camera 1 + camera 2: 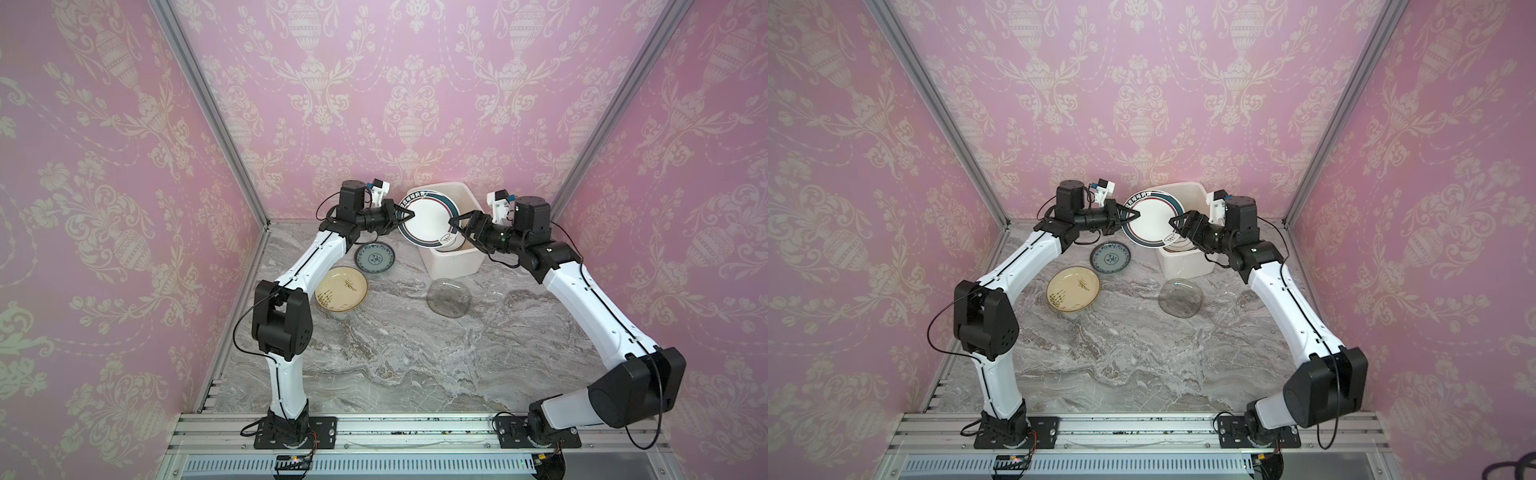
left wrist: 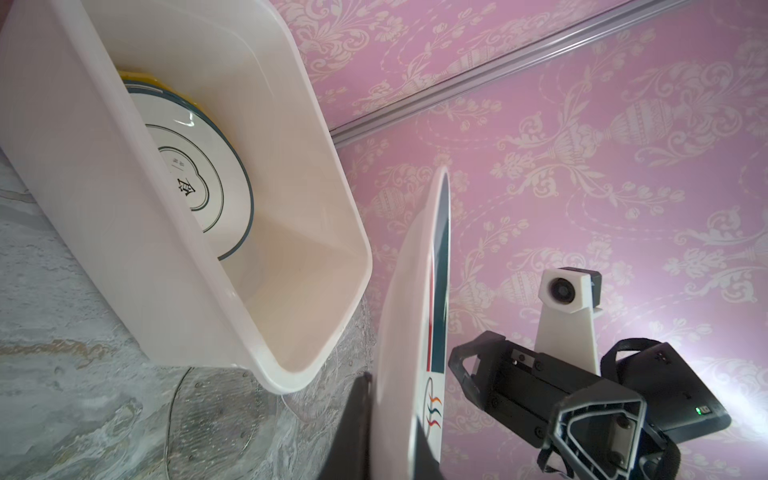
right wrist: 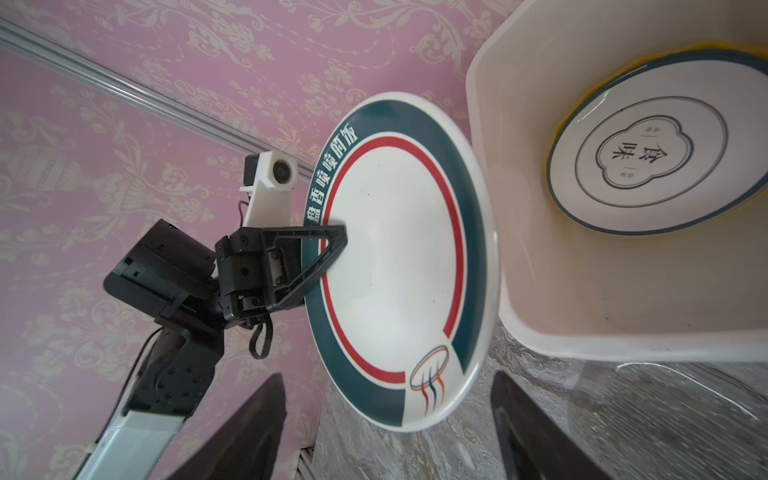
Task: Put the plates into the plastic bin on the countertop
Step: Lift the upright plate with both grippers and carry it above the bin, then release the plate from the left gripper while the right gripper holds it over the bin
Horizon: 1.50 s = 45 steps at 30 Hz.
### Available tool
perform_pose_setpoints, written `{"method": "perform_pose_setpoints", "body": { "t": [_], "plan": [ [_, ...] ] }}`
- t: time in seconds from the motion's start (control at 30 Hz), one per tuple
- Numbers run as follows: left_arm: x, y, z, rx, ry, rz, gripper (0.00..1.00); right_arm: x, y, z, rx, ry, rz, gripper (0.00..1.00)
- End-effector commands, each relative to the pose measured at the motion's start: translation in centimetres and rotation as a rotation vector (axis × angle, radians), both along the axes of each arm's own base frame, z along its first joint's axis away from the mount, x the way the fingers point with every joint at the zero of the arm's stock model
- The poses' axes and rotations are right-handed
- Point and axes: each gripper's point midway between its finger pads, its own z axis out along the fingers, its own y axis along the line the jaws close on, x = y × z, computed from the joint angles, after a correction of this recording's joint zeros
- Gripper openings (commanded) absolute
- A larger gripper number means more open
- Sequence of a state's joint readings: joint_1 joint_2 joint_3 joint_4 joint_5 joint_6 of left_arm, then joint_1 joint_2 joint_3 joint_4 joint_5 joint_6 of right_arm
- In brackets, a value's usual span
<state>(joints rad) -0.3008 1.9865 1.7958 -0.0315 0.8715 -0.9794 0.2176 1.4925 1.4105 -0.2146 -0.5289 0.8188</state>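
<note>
a: where is the lettered-rim plate point(image 1: 426, 220)?

b: up in the air, tilted steeply with its face toward the right arm. in both top views it overlaps the left rim of the plastic bin point(image 1: 457, 266), clear of the countertop point(image 1: 395, 353).

a: who has it?

b: the left gripper point(image 1: 406, 215). its jaws are clamped on the plate's rim by the lettering, one finger across the face and one behind.

a: and the right gripper point(image 1: 455, 222)?

b: its jaws stand apart at the opposite edge, by the little logo. in the right wrist view the plate's edge sits between the two fingers point(image 3: 257, 428) with a gap on either side, so it grips nothing.

a: where does the bin stand?

b: at the back edge of the countertop, a little right of the middle. a white dark-rimmed plate point(image 3: 648, 141) lies inside it, on top of a yellow plate point(image 2: 135, 77) that shows only at its edge.

a: what lies outside?

b: a blue-patterned plate point(image 1: 375, 258) toward the back left corner, a cream plate point(image 1: 341, 288) just in front of it near the left edge, and a clear glass plate point(image 1: 449, 297) just in front of the bin.
</note>
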Motion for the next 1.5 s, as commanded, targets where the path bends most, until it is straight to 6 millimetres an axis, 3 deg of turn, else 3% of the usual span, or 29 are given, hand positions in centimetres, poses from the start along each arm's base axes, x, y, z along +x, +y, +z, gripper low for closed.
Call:
{"method": "perform_pose_setpoints", "body": {
  "t": [0.0,0.23,0.5,0.7,0.93,1.07,1.23,1.3,1.47],
  "plan": [
    [1.0,0.6,5.4,-0.123,-0.099,-0.023,0.04,1.8,1.3,1.7,0.126,-0.044,0.023,0.72],
    [2.8,0.9,5.3,-0.129,-0.11,-0.018,0.04,5.2,2.7,-0.1,0.19,-0.013,0.023,0.58],
    [4.1,2.0,4.1,-0.138,-0.071,0.008,0.04,8.8,3.5,0.6,0.25,-0.052,-0.018,0.46],
    [4.1,2.0,3.3,-0.138,-0.045,0.017,0.04,9.7,4.8,0.2,0.279,-0.038,0.005,0.27],
    [4.3,1.9,2.7,-0.161,-0.007,0.024,0.07,9.2,4.6,-0.2,0.275,-0.034,-0.009,0.05],
    [4.4,2.2,2.5,-0.135,-0.018,0.053,0.21,9.2,4.1,-0.7,0.277,-0.023,-0.03,0.0],
    [4.9,3.9,3.3,-0.06,-0.113,0.162,0.51,9.6,2.2,-1.0,0.287,-0.013,-0.107,0.0],
    [5.4,5.5,3.8,-0.027,-0.17,0.251,0.63,9.7,1.1,-1.0,0.281,-0.015,-0.146,0.0],
    [6.2,10.3,4.9,0.064,-0.321,0.482,0.78,9.9,-1.9,-2.0,0.225,0.022,-0.266,0.0]
  ]
}}
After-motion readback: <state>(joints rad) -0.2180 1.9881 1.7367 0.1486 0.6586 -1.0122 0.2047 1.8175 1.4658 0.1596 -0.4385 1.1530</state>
